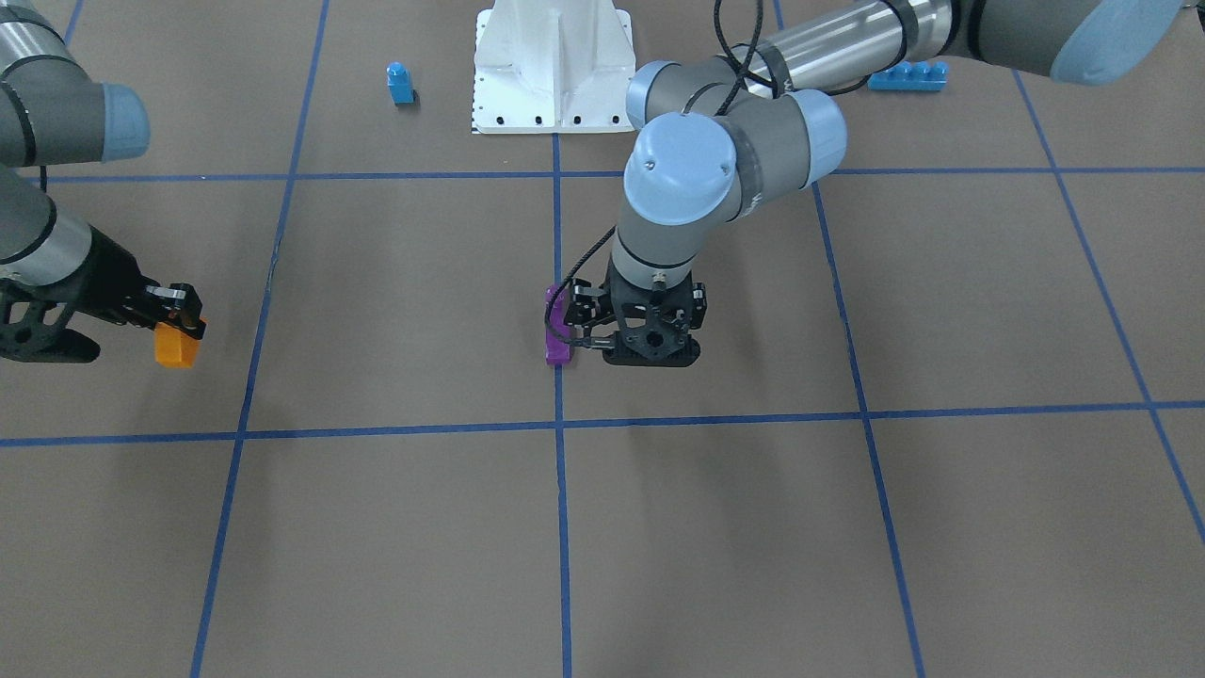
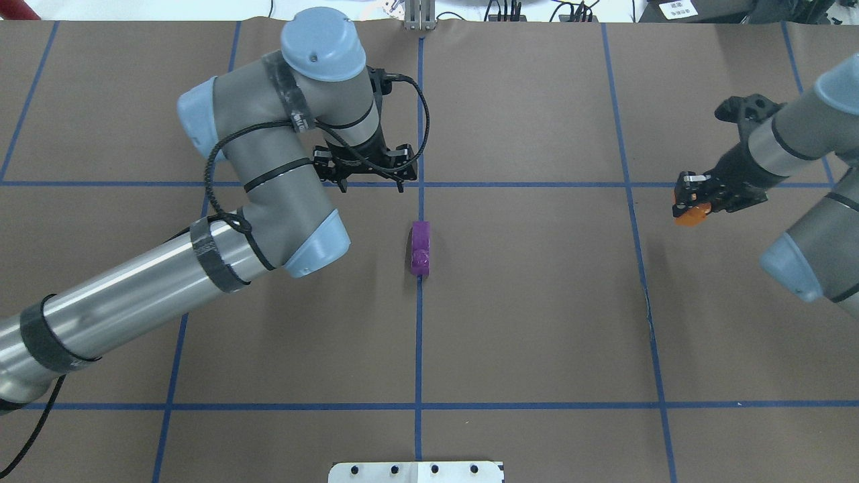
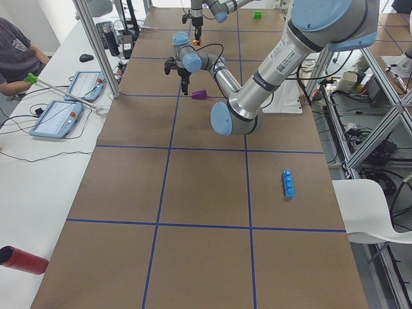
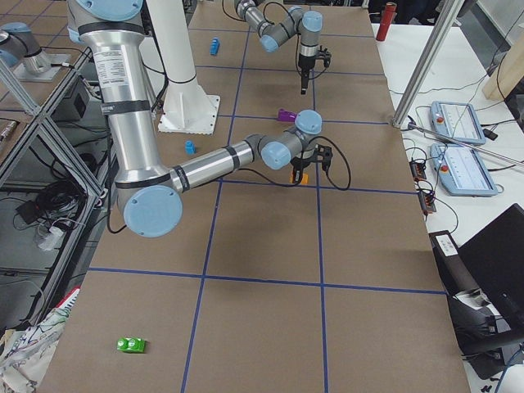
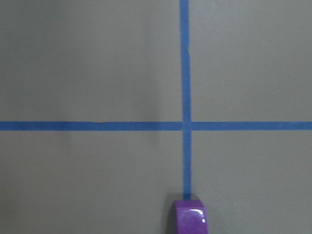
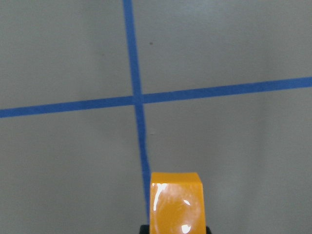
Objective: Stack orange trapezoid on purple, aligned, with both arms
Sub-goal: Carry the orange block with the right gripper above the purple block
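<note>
The purple block (image 2: 421, 248) lies on the table on the centre tape line; it also shows in the front view (image 1: 556, 328) and at the bottom edge of the left wrist view (image 5: 189, 218). My left gripper (image 2: 371, 182) hangs above the table just beyond it, jaws apart and empty, not touching it. My right gripper (image 2: 691, 204) is far out on the right side, shut on the orange trapezoid (image 2: 691, 217), held low over the table. The orange trapezoid also shows in the front view (image 1: 177, 347) and in the right wrist view (image 6: 175, 204).
A small blue single-stud block (image 1: 400, 83) and a long blue brick (image 1: 907, 75) lie near the white pedestal (image 1: 553, 66). A green brick (image 4: 131, 345) lies at the table's right end. Operator tablets (image 3: 58, 118) sit on a side bench.
</note>
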